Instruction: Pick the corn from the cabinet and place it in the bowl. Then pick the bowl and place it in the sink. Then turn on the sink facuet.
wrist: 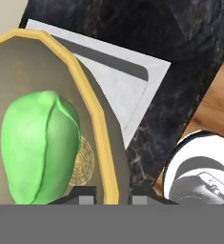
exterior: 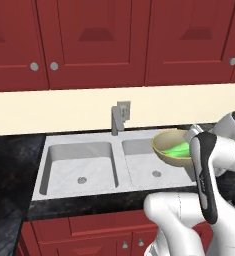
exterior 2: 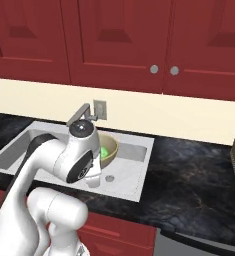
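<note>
Black marbled tabletop (exterior 2: 199, 175) under red cabinets (exterior: 99, 40); gripper (wrist: 113, 194) pinching bowl (exterior: 170, 150) rim above sink (exterior: 79, 167), corn (wrist: 39, 147) at 9 o'clock.

Red cabinets, cream wall, dark stone counter

We see red cabinet doors (exterior: 94, 35) with round grey knobs (exterior: 54, 65) above a cream backsplash (exterior: 49, 107), and a black marbled countertop (exterior 2: 199, 175); red lower drawers (exterior: 89, 227) sit beneath it.
</note>
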Motion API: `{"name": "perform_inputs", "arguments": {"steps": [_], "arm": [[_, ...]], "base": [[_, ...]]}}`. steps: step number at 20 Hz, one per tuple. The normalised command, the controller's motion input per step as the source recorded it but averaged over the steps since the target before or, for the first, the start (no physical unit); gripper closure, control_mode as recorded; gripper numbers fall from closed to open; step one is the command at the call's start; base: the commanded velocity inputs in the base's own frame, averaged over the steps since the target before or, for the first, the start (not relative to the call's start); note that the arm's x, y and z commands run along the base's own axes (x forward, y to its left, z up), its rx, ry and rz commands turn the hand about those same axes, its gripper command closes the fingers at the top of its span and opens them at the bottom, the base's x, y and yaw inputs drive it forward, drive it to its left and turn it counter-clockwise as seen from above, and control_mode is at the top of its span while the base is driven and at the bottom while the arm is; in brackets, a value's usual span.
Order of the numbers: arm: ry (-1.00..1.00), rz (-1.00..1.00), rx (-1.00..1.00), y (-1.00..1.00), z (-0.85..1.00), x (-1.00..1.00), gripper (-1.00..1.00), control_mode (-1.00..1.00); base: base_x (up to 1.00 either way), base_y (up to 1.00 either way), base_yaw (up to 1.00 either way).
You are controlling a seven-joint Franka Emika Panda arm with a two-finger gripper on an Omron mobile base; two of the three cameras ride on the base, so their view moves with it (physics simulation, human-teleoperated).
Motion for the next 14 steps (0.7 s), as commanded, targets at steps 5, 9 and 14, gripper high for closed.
{"name": "perform_inputs", "arguments": {"steps": [5,9,14], "arm": [[0.00,0.10,-0.08,0.00,-0.63,0.58,1.00,-1.00],[0.00,0.13,-0.04,0.00,-0.57,0.39,1.00,-1.00],[0.00,0.12,0.00,-0.01,-0.58,0.37,1.00,-1.00]], "base": [[0.00,0.00,0.00],[0.00,0.00,0.00],[0.00,0.00,0.00]]}}
